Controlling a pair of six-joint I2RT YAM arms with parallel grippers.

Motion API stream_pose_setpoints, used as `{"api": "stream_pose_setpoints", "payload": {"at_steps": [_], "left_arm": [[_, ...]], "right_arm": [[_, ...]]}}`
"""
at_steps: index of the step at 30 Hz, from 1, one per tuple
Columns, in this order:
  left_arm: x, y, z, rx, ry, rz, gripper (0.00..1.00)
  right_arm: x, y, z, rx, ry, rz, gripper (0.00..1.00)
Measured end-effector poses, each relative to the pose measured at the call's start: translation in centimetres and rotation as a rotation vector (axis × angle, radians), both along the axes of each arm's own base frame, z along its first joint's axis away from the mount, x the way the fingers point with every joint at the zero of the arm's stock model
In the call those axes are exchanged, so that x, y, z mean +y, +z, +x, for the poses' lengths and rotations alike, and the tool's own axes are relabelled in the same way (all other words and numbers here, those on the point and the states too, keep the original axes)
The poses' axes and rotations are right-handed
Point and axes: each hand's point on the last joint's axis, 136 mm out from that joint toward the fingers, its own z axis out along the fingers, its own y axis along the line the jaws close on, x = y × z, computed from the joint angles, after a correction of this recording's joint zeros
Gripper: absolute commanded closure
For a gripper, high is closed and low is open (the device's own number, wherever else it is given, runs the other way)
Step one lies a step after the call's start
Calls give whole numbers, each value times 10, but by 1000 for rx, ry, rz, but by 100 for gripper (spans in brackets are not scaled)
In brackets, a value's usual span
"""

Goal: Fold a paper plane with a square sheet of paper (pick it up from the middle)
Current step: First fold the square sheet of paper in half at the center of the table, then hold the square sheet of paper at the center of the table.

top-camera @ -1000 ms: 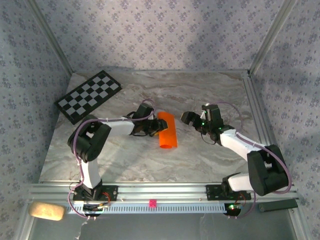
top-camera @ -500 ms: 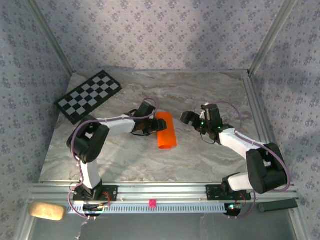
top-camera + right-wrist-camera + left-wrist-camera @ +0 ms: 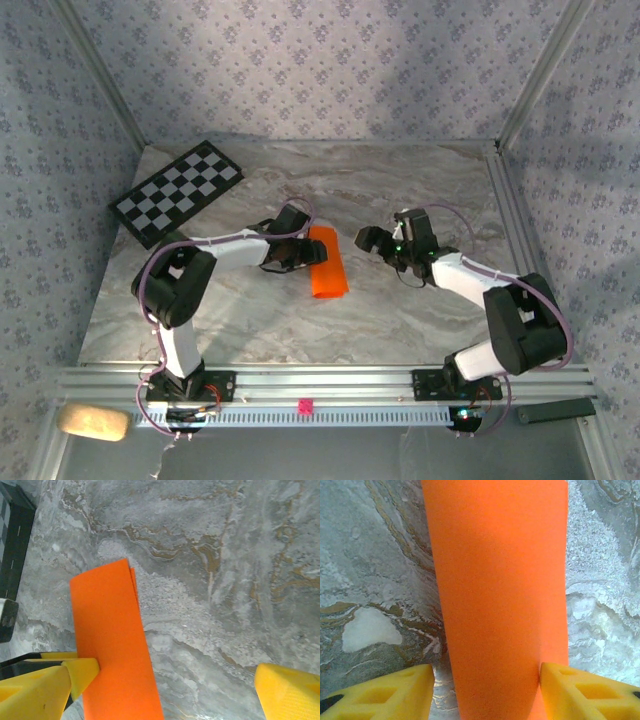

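Mid-bench (image 3: 420,310), the orange sheet of paper (image 3: 328,262) lies flat, folded into a long strip. Left tool (image 3: 485,690) straddles its middle, jaws apart: one finger touches the paper's edge, the other stands just clear. Right tool (image 3: 372,240) sits just to the strip's right, jaws wide apart, holding nothing. Checkerboard (image 3: 178,190) lies well apart at the far left corner.

Paper (image 3: 500,595) between left fingers (image 3: 585,690), perhaps touching.
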Motion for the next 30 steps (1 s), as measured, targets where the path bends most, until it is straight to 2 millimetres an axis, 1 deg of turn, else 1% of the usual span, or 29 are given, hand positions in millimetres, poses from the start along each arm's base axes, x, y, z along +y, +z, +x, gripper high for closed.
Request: {"api": "stream_pose_setpoints", "payload": {"at_steps": [7,14,24,30], "left_arm": [[6,-1,-1,11,-33,9,45],[13,-2,-3,33,-64,10,45],[15,-3,-6,52,-114,51,44],[17,-4,-5,65,-113,58,43]], "right_arm": [[8,7,3,-17,21,7,5],[9,4,2,-7,26,0,6],[12,4,1,-6,40,-7,5],[12,3,0,-2,41,-11,5]]}}
